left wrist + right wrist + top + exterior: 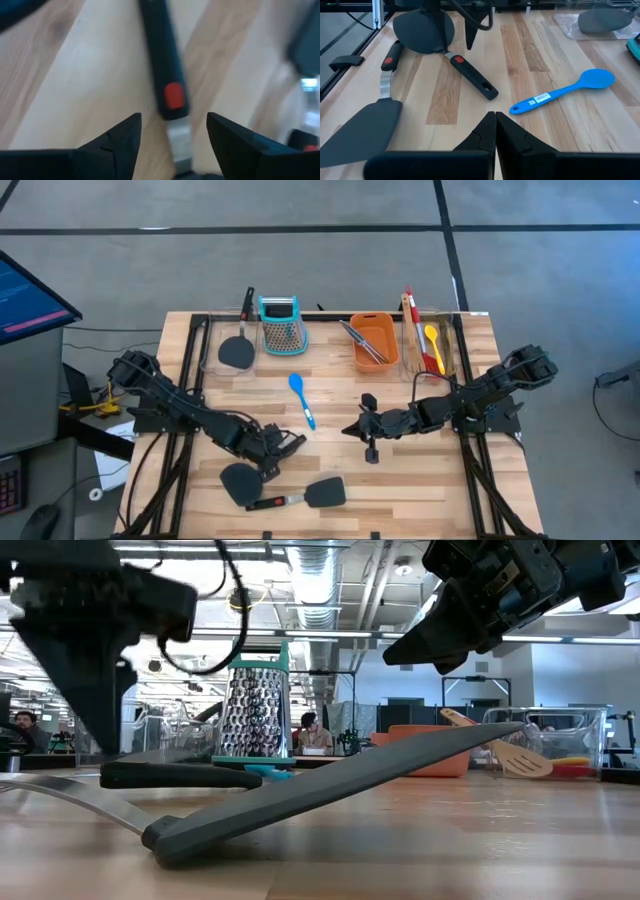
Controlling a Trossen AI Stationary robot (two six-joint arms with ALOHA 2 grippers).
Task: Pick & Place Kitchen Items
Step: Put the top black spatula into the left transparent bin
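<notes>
Top centre of the table, the orange tub (372, 342) holds silver tongs (357, 338), while the left gripper (283, 448), released, straddles a black spatula (238, 480) lower left and the right gripper (352, 427) hangs clenched mid-table near the blue spoon (301, 398).

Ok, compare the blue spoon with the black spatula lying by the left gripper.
The blue spoon is one bright colour but for a white label on its handle; the black spatula is dark with a red spot on its handle. The spoon ends in a small oval bowl, the spatula in a broad flat blade. The spoon lies alone mid-table, away from both arms; the spatula lies under the open left gripper. Both lie on the wooden table and are long-handled.
</notes>
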